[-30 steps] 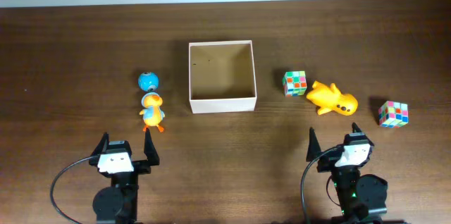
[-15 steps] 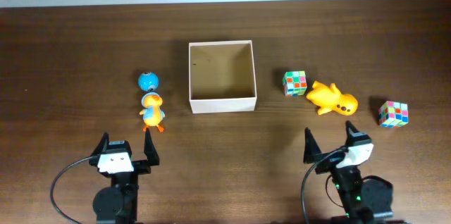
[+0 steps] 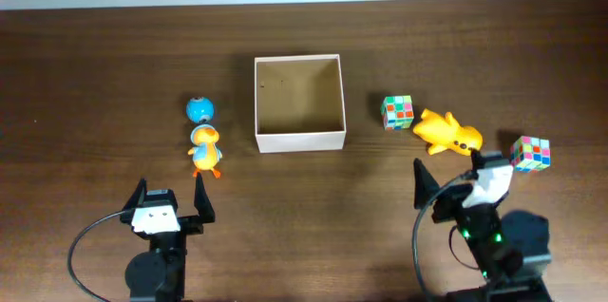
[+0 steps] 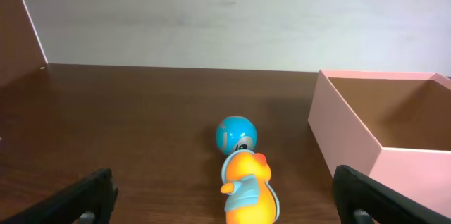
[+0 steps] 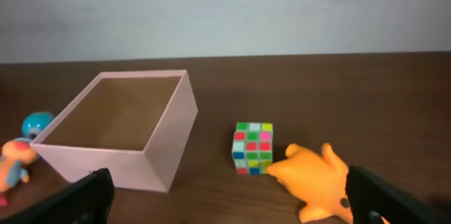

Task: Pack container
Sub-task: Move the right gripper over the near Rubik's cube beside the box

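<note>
Nudging the right gripper [image 3: 446, 171], jaws apart, toward one o'clock, I neared the yellow toy [image 3: 446, 131]; left gripper [image 3: 172, 188] waited, jaws spread, box [image 3: 299, 138] empty.

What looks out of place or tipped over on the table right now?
Nothing damaged or spilled. The container sits upright and empty; the yellow toy seems to lie on its side beside a colour cube.

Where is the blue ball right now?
In the overhead view, the blue ball lies left of the container, just beyond the orange duck toy.
</note>
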You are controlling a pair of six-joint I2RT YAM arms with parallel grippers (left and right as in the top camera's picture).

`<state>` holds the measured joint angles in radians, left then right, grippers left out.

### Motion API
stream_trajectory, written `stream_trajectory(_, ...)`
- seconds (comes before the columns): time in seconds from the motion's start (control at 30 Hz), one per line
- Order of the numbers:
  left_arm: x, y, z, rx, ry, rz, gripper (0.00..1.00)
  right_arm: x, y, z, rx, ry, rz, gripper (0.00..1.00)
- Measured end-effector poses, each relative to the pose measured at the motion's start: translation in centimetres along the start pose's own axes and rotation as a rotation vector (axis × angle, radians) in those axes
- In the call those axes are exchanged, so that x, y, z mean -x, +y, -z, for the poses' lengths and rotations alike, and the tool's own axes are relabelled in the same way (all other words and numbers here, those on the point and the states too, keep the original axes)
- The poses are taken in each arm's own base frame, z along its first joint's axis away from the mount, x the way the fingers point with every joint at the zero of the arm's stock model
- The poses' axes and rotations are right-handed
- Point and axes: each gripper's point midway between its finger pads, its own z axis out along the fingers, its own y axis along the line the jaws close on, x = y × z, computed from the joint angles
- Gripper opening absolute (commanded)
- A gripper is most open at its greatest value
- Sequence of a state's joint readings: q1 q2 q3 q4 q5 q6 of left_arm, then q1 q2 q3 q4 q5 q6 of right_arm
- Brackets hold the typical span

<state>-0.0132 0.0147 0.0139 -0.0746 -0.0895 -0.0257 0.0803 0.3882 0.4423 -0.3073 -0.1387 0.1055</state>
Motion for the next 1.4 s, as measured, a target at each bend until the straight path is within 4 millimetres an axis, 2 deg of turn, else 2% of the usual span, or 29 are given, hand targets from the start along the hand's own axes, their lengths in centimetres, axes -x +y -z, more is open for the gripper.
stream_trajectory(0.23, 0.0, 0.0, 0.0, 0.000, 0.000, 0.000, 0.99, 0.8, 2.3, -1.4, 0.130, 0.106, -0.020, 0.99)
stream_trajectory(0.37, 0.0, 0.0, 0.0, 0.000, 0.000, 0.000, 0.99, 0.8, 3.9, -1.5, 0.229, 0.129, -0.028, 0.99)
stream_trajectory(0.5, 0.0, 0.0, 0.0, 0.000, 0.000, 0.000, 0.99, 0.4, 4.5, -1.5, 0.267, 0.151, -0.035, 0.99)
stream_trajectory(0.6, 0.0, 0.0, 0.0, 0.000, 0.000, 0.000, 0.99, 0.0, 4.3, -1.6, 0.248, 0.198, -0.048, 0.99)
stream_trajectory(0.73, 0.0, 0.0, 0.0, 0.000, 0.000, 0.000, 0.99, -0.1, 2.9, -1.3, 0.142, 0.344, -0.079, 0.99)
stream_trajectory(1.0, 0.0, 0.0, 0.0, 0.000, 0.000, 0.000, 0.99, 5.3, 0.2, -1.8, -0.096, 0.593, -0.164, 0.99)
stream_trajectory(1.07, 0.0, 0.0, 0.0, 0.000, 0.000, 0.000, 0.99, 6.8, -0.1, -3.0, -0.120, 0.638, -0.177, 0.99)
stream_trajectory(1.2, 0.0, 0.0, 0.0, 0.000, 0.000, 0.000, 0.99, 8.1, -0.1, -5.7, -0.116, 0.677, -0.189, 0.98)
stream_trajectory(1.4, 0.0, 0.0, 0.0, 0.000, 0.000, 0.000, 0.99, 6.6, -0.4, -8.4, -0.117, 0.735, -0.211, 0.99)
